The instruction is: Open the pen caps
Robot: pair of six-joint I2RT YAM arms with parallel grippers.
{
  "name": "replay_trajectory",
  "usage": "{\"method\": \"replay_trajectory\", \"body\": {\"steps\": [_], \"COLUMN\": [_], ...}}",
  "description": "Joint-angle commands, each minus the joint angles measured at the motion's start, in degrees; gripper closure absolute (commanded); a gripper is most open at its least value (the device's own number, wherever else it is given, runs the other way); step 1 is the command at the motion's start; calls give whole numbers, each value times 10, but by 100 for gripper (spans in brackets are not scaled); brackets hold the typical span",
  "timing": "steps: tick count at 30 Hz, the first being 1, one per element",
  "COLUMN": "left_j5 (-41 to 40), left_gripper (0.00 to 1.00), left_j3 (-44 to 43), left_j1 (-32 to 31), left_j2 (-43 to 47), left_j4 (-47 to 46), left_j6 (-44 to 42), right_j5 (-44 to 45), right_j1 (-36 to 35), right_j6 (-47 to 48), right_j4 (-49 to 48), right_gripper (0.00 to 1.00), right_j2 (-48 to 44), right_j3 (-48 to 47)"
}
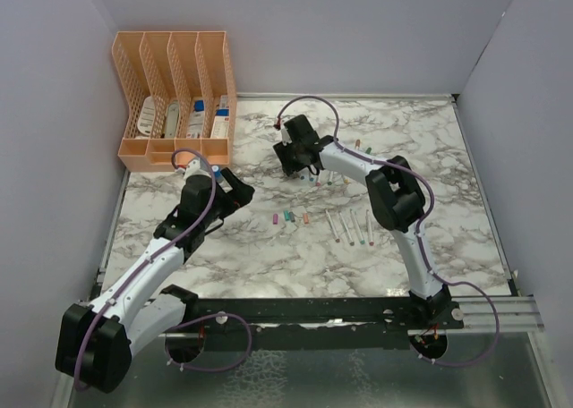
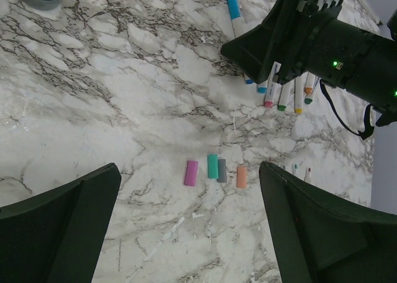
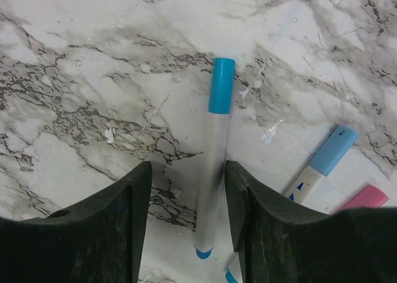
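**Pen caps: approx. half done, blue one next**

Four loose caps (image 2: 213,166) (purple-pink, teal, grey, orange) lay side by side mid-table, well apart from any barrel. Just to their right in the top view, four bare pens (image 1: 346,227) lay in a row w/ no caps on. That part of the job looked finished.

The rest was not. A cluster of capped pens (image 2: 283,100) lay further back on the table (image 1: 474,193), under and beside the right arm, w/ pink, green, yellow and orange ends showing. The exact count was hard to tell, but it was at least four, plus the one being worked on.

That one was the blue-capped pen (image 3: 213,171). It lay flat w/ its blue cap (image 3: 221,85) on and pointing away from the wrist cam. The right fingers (image 3: 111,227) were down at table level, one each side of the barrel. They were part-spread, w/ a clear gap on one side and the other side close to or touching the pen, so no firm pinch showed yet.

The left fingers (image 2: 62,227) were spread wide and empty, hovering near the loose caps.

Judgement: roughly half the caps were off. To pull the blue cap, the left side would prob. need to come in on it.
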State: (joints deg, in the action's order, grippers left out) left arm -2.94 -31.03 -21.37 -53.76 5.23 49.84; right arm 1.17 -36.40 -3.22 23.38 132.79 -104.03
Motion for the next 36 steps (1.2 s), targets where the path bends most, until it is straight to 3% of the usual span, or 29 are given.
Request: {"method": "replay_trajectory", "body": {"steps": [1, 7, 11, 12, 16, 22, 31, 36], "left_j5": [9, 11, 12, 14, 29, 61, 135, 145], "left_gripper": [3, 3, 3, 3, 3, 3, 4, 5], "left_j3": [3, 6, 4, 3, -11, -24, -59, -103], "left_j1": [3, 3, 4, 4, 3, 4, 2, -2], "left_j2": [13, 22, 26, 25, 11, -23, -144, -196], "left_j4": [-3, 1, 1, 0, -10, -72, -200, -221], "left_j6": [7, 12, 18, 19, 20, 42, 81, 84], "right_j5": [-3, -1, 12, 16, 20, -23, -105, -127], "right_j1": [-11, -12, -12, -12, -12, -12, -17, -24], "right_j6": [-10, -17, -19, -19, -27, -53, -74, -74], "right_j4": [15, 17, 17, 20, -26, -177, -169, -170], "right_gripper": [52, 67, 96, 98, 99, 99, 99, 99], "right_j2": [0, -1, 2, 2, -54, -244, -389, -436], "right_j3": [43, 54, 36, 30, 58, 240, 366, 406]}}
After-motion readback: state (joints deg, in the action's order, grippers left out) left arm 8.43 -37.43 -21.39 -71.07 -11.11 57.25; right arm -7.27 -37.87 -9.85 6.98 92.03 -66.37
